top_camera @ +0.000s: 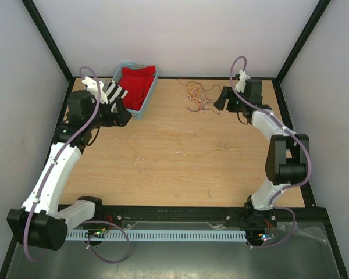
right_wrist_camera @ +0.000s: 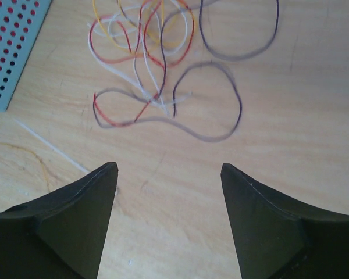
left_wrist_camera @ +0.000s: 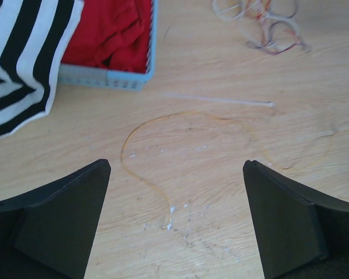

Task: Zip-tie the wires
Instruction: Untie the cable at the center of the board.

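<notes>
- Though its blunt black fingers stand wide apart, the left gripper [left_wrist_camera: 175, 168] holds nothing and hangs above the table [left_wrist_camera: 232, 192], where one thin amber strand [left_wrist_camera: 128, 139] curls.
- The right gripper [right_wrist_camera: 168, 170] is equally spread and empty.
- The wires [right_wrist_camera: 157, 99], thin red, orange, dark and pale strands, lie in loose loops just ahead of it.
- A perforated blue basket [left_wrist_camera: 104, 78] holds crumpled red cloth [left_wrist_camera: 113, 35].
</notes>
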{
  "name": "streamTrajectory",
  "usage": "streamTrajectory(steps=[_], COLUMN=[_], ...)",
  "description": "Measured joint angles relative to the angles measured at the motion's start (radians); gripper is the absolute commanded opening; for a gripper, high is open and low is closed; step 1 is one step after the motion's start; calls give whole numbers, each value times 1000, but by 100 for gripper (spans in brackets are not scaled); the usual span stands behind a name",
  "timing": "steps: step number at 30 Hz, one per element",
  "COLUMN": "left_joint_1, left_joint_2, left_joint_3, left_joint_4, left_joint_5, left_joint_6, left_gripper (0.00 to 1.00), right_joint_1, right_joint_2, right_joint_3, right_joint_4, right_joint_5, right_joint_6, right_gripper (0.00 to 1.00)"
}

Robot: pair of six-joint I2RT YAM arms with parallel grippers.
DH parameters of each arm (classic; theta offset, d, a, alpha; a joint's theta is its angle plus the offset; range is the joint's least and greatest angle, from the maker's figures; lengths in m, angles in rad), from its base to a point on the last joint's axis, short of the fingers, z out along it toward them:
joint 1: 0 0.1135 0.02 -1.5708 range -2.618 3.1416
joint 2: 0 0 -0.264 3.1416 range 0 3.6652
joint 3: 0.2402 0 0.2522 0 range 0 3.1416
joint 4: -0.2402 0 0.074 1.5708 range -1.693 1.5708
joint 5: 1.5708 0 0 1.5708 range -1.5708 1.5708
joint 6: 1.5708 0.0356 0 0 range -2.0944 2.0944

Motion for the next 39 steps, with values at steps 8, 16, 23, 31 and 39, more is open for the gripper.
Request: streamTrajectory(steps=[8,16,23,31,39], left_joint_1=[0,0,0,0,0], left_joint_2=[-67,-48,-28,-17,-2], left_joint_3=[-2,-8,-17,-17,-17], left_joint_4=[30,36,44,56,67], left_joint_5=[77,95,104,121,131], left_joint_6=[-11,-12,-12,-12,-14], left_gripper=[99,99,99,99,99], right_joint_1=[13,14,33,83,90], right_joint_2=[233,318,370,421,446], right_joint_3=[208,224,285,328,331], right_joint_4=[-16,-64,-80,-102,-126], right_joint_5=[-4,-59,-58,-53,-53], right_joint_6=[-101,-201,-234,-277,-304], right_gripper=[78,78,78,74,31])
